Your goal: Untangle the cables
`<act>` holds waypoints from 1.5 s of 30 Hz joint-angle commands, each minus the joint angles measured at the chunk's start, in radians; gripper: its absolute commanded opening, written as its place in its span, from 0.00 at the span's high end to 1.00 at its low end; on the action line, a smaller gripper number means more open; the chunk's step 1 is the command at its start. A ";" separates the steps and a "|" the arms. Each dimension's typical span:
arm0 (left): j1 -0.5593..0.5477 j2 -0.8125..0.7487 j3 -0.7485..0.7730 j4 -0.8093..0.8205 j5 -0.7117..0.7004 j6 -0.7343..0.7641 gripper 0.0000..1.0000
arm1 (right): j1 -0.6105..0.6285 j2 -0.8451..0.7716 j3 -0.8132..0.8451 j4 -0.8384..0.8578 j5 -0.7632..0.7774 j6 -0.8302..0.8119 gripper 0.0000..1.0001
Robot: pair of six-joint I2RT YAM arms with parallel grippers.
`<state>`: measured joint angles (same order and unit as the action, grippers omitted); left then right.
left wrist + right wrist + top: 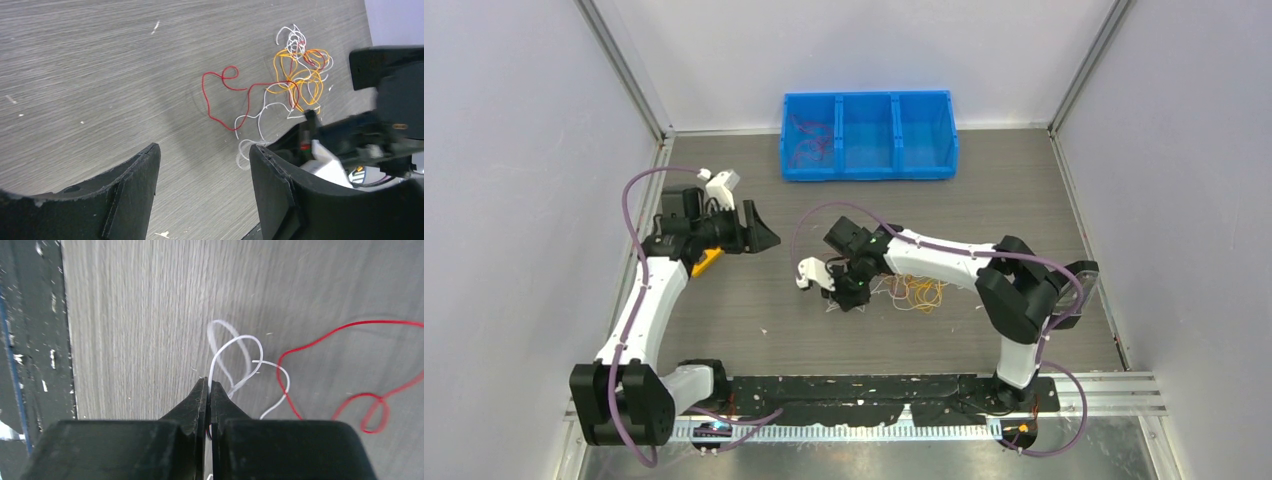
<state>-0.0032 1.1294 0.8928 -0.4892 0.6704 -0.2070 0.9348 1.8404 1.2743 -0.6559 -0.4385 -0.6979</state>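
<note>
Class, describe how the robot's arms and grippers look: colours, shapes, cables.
The left arm and right arm have white shells with black joints; a thick purple cable loops along each. The left gripper and right gripper have black, tapering fingers.

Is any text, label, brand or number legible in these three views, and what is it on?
None can be read.
The bin and the table show no print.
A small lit board at the table's near edge is too small to read.
</note>
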 commanded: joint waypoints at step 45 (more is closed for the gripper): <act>-0.488 0.013 -0.022 0.894 -0.007 0.034 0.21 | -0.249 -0.317 0.906 0.422 -0.121 0.665 0.95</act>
<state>-0.4580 1.0485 0.8673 0.2398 0.7879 -0.2001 0.6857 1.5211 2.1265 -0.3058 -0.5961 -0.0799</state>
